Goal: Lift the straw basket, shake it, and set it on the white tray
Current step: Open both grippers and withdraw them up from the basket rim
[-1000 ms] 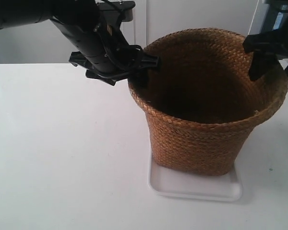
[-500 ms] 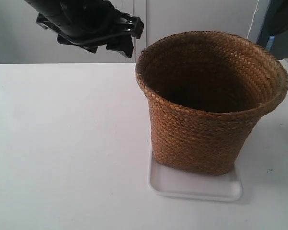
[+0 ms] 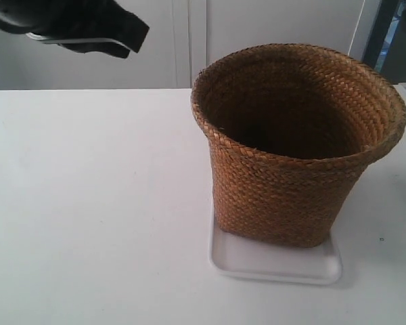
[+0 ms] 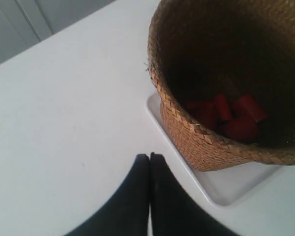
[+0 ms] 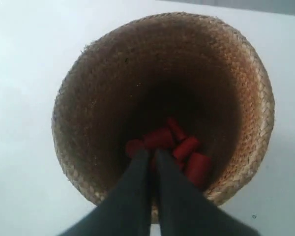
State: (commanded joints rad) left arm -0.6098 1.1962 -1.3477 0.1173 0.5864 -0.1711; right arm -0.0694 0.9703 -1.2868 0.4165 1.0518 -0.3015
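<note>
The straw basket [image 3: 298, 149] sits on the white tray [image 3: 277, 265] on the bench [image 3: 88, 203]; the left gripper [image 4: 149, 157] and right gripper [image 5: 151, 153] are closed, holding nothing.

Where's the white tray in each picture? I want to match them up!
Exterior view: white tray at lower right, under the straw basket.
Left wrist view: its corner peeks out from beneath the basket.
Right wrist view: not seen; the basket hides it.
Shared landmark: the straw basket.

Red cylinders [image 5: 186, 146] clustered; white table [image 3: 88, 203]; pale panels [image 3: 271, 27] behind.
</note>
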